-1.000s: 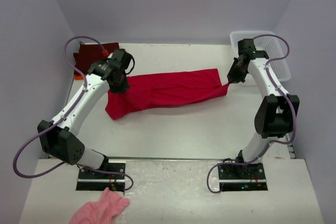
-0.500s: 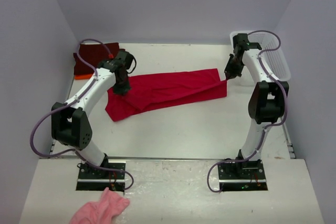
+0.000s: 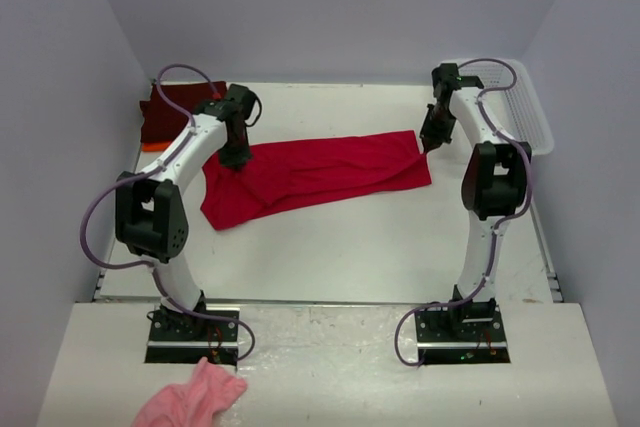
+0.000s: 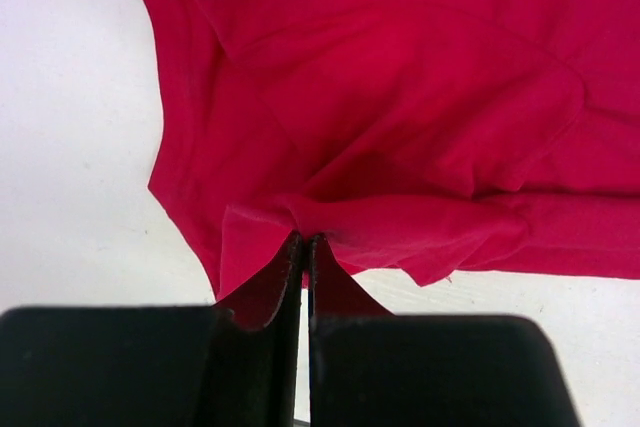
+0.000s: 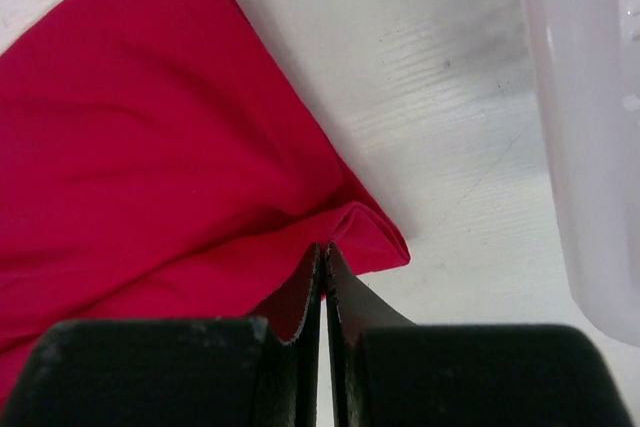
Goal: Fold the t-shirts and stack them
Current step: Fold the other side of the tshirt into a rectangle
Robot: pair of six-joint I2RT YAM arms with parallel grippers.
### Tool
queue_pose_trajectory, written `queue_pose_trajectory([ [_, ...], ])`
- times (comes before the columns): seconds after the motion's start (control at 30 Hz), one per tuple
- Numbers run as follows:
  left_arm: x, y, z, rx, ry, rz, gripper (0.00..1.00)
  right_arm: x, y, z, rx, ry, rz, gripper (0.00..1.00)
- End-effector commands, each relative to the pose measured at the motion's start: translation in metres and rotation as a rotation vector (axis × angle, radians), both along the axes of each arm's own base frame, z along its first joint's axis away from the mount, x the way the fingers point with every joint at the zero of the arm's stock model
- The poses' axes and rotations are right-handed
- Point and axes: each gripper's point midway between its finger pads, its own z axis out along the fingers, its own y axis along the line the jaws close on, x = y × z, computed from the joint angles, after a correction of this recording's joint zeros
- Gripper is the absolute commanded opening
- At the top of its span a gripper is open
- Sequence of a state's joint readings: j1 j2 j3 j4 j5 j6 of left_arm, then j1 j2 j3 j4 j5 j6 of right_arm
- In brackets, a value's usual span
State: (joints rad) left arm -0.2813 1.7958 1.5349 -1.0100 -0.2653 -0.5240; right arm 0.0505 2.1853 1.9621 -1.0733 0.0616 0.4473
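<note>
A bright red t-shirt (image 3: pixel 315 175) lies stretched across the middle of the table, its lower left part sagging toward the front. My left gripper (image 3: pixel 236 159) is shut on the shirt's near edge, at the left. At the near right corner of the red t-shirt (image 5: pixel 150 147) my right gripper (image 3: pixel 428 147) is shut on a pinched fold. A dark maroon t-shirt (image 3: pixel 170 109) lies folded at the back left, with an orange t-shirt (image 3: pixel 150 145) peeking out under its front edge.
A white plastic basket (image 3: pixel 520 107) stands at the back right, close to the right arm, and its wall (image 5: pixel 590 127) shows in the right wrist view. A small pink fluffy cloth (image 3: pixel 190 399) lies on the near ledge by the left arm's base.
Both arms have come down toward the table with the red t-shirt's edge in their grip. The shirt's top edge has stayed about where it was.
</note>
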Motion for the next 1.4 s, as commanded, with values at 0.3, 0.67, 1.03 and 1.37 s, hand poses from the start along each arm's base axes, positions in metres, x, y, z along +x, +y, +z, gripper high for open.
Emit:
queue_pose_trajectory([
  [0.3,0.033,0.014,0.003,0.003,-0.031,-0.009,0.00,0.025,0.002,0.010,-0.012,-0.017,0.031,0.00],
  [0.67,0.051,0.023,-0.005,-0.004,-0.019,-0.005,0.00,0.032,0.010,0.006,0.018,-0.022,0.054,0.01],
  [1.03,0.065,0.038,-0.011,0.013,-0.030,0.043,0.26,0.047,0.015,0.013,0.002,-0.070,0.098,0.43],
  [1.37,0.072,0.049,0.062,0.077,-0.265,0.082,0.34,0.057,0.038,0.080,-0.053,-0.259,0.167,0.69],
])
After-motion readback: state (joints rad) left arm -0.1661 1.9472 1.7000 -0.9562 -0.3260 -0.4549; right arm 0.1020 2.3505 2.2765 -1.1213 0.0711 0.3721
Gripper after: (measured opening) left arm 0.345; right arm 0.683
